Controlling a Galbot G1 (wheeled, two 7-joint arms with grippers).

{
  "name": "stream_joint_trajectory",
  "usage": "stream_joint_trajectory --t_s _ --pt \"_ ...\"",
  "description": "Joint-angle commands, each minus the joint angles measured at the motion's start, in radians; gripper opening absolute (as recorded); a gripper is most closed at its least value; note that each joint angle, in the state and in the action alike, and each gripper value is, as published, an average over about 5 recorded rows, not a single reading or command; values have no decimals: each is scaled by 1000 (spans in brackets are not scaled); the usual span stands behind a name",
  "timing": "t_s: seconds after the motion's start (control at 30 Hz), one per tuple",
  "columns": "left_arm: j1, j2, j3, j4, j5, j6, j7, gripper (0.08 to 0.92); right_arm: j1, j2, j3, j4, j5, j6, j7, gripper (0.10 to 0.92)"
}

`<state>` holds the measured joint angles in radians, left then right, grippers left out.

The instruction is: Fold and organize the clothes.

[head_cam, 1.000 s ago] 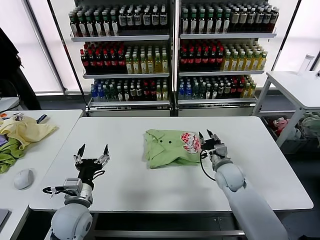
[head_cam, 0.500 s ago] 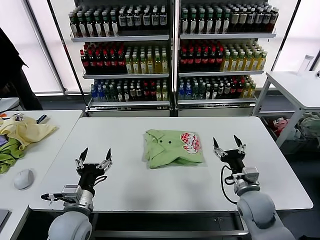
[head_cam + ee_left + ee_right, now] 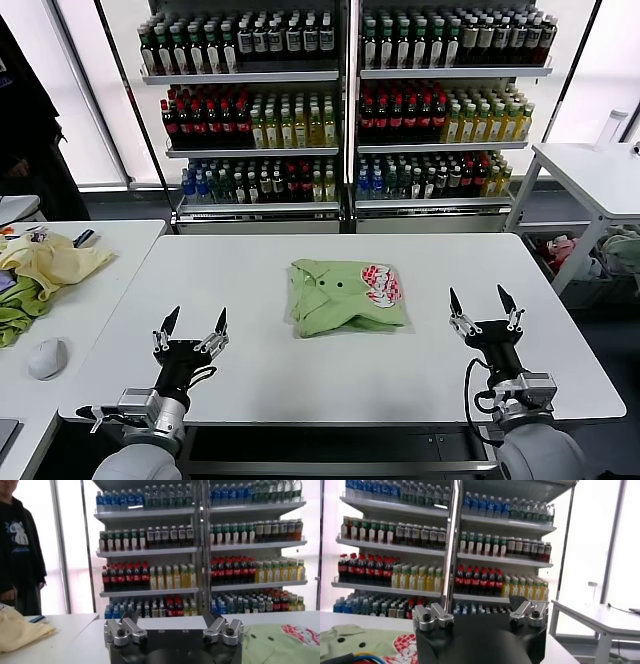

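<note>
Behind everything, two tall shelving units (image 3: 345, 100) fill the back of the room with rows of bottled drinks, and a second white table (image 3: 590, 175) stands off to the robot's right. Nearer, the main white table (image 3: 250, 380) carries the shirt (image 3: 345, 295) near its middle, well apart from both arms: it lies folded into a compact rectangle, collar and small buttons up, with the red-and-white patch (image 3: 381, 284) on its right side. On a side table to the left, a pale yellow cloth (image 3: 50, 262) and a darker green cloth (image 3: 20, 310) lie in a heap, with a mouse (image 3: 47, 357) nearby. The left gripper (image 3: 190, 328) hovers at the near left edge of the table with its fingers spread wide and nothing between them; the right gripper (image 3: 484, 308) stands to the right of the shirt, likewise fully spread and empty. The fold looks essentially done, so the main risk appears to be disturbing it: a fingertip dragged across the soft fabric on any further approach could catch a layer and pull the stack open, or push the bundle askew. The near edge of the fold looks slightly uneven, which may let it loosen if nudged.
</note>
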<state>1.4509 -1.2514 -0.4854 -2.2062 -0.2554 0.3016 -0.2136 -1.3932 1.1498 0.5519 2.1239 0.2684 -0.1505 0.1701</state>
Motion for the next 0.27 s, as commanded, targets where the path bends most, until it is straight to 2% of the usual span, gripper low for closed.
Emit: stream_joint_trajectory --t_s 0.03,0.27 --pt "38 -7 -5 -24 2 1 10 823 -80 0 34 77 -10 12 13 823" --pt "39 -4 -6 -22 2 0 13 823 -76 0 35 73 -12 4 25 823"
